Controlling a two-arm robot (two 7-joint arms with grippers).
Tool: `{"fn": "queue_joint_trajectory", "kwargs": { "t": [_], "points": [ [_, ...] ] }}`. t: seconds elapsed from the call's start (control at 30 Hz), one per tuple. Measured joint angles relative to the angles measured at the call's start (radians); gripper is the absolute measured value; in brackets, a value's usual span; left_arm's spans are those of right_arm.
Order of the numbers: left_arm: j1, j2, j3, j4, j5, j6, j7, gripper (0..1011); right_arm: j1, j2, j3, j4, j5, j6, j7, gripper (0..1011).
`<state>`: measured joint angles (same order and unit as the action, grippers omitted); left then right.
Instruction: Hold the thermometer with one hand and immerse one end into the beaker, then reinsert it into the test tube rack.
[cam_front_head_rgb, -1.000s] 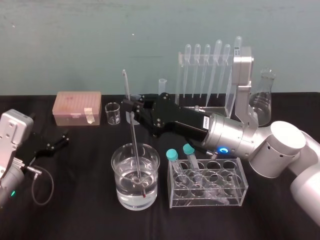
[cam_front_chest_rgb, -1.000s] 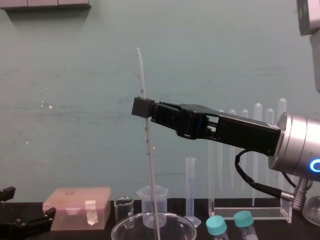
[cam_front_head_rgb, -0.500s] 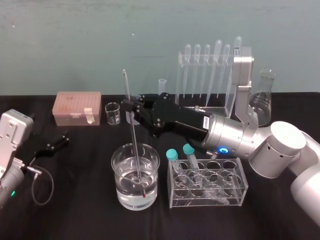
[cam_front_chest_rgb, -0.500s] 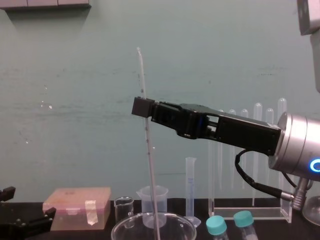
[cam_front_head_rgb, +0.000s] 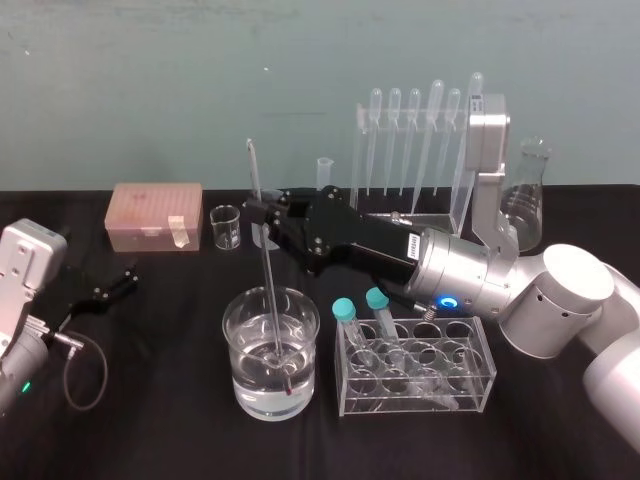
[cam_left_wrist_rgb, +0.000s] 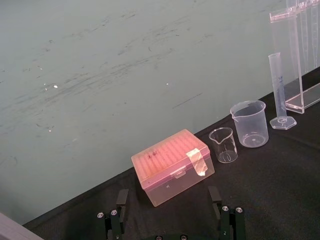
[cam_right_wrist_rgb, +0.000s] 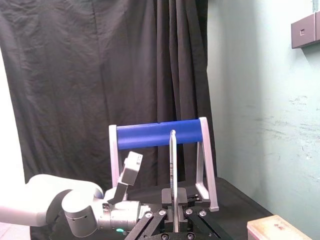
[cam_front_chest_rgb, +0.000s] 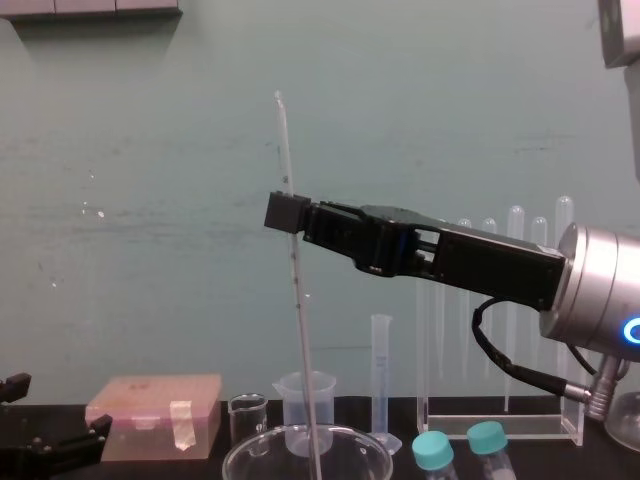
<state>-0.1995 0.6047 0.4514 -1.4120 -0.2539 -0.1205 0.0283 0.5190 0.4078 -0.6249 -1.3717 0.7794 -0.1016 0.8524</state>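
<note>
Scarcely anything has shifted: the right gripper has crept up a hair, still clenched on the long, thin clear glass thermometer, which stands nearly upright. Directly beneath the gripper, the wide clear glass beaker holds water (red bulb tip submerged near the bottom). Behind the gripper stands the tall clear acrylic test tube rack, holding pipettes. Well off, the left gripper rests, fingers spread.

R claw clamped, arm reaching left; L claw parked, fingers apart.
</note>
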Motion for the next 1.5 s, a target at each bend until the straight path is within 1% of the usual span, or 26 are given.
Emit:
{"fn": "queue_joint_trajectory", "kwargs": {
  "t": [0.27,0.4,0.57,0.6,0.7,0.73,0.8,0.83,0.9,1.03,1.07,1.1,1.13,1.17,1.23,1.27,1.33,1.37,1.43,1.47,1.5],
  "points": [
    [0.000,0.000,0.000,0.000,0.000,0.000,0.000,1008,-0.002,0.003,0.006,-0.011,0.001,0.000,-0.003,55],
    [0.000,0.000,0.000,0.000,0.000,0.000,0.000,1008,0.009,0.006,0.016,-0.026,0.013,0.007,-0.003,55],
    [0.000,0.000,0.000,0.000,0.000,0.000,0.000,1008,0.049,0.019,0.042,-0.064,0.055,0.033,0.004,55],
    [0.000,0.000,0.000,0.000,0.000,0.000,0.000,1008,0.049,0.019,0.042,-0.064,0.055,0.033,0.004,55],
    [0.000,0.000,0.000,0.000,0.000,0.000,0.000,1008,0.073,0.030,0.059,-0.086,0.085,0.056,0.007,55],
    [0.000,0.000,0.000,0.000,0.000,0.000,0.000,1008,0.086,0.036,0.070,-0.099,0.108,0.074,0.006,55],
    [0.000,0.000,0.000,0.000,0.000,0.000,0.000,1008,0.097,0.043,0.084,-0.112,0.135,0.094,0.005,55],
    [0.000,0.000,0.000,0.000,0.000,0.000,0.000,1008,0.109,0.052,0.101,-0.129,0.161,0.114,0.000,56],
    [0.000,0.000,0.000,0.000,0.000,0.000,0.000,1008,0.123,0.070,0.125,-0.153,0.193,0.139,-0.015,55],
    [0.000,0.000,0.000,0.000,0.000,0.000,0.000,1008,0.132,0.107,0.154,-0.187,0.211,0.158,-0.048,55],
    [0.000,0.000,0.000,0.000,0.000,0.000,0.000,1008,0.133,0.127,0.166,-0.201,0.212,0.160,-0.065,55],
    [0.000,0.000,0.000,0.000,0.000,0.000,0.000,1008,0.132,0.139,0.174,-0.208,0.211,0.159,-0.076,55],
    [0.000,0.000,0.000,0.000,0.000,0.000,0.000,1008,0.128,0.151,0.181,-0.216,0.210,0.158,-0.086,55],
    [0.000,0.000,0.000,0.000,0.000,0.000,0.000,1008,0.116,0.175,0.195,-0.230,0.207,0.152,-0.109,55],
    [0.000,0.000,0.000,0.000,0.000,0.000,0.000,1008,0.098,0.198,0.210,-0.244,0.203,0.144,-0.135,55],
    [0.000,0.000,0.000,0.000,0.000,0.000,0.000,1008,0.076,0.219,0.223,-0.258,0.200,0.136,-0.162,55],
    [0.000,0.000,0.000,0.000,0.000,0.000,0.000,1008,0.050,0.238,0.235,-0.272,0.189,0.124,-0.190,55],
    [0.000,0.000,0.000,0.000,0.000,0.000,0.000,1008,0.023,0.254,0.247,-0.288,0.179,0.114,-0.216,55],
    [0.000,0.000,0.000,0.000,0.000,0.000,0.000,1008,-0.009,0.267,0.258,-0.304,0.171,0.107,-0.241,55],
    [0.000,0.000,0.000,0.000,0.000,0.000,0.000,1008,-0.040,0.279,0.268,-0.321,0.169,0.105,-0.262,55],
    [0.000,0.000,0.000,0.000,0.000,0.000,0.000,1008,-0.054,0.283,0.272,-0.328,0.168,0.105,-0.270,55]
  ]
}}
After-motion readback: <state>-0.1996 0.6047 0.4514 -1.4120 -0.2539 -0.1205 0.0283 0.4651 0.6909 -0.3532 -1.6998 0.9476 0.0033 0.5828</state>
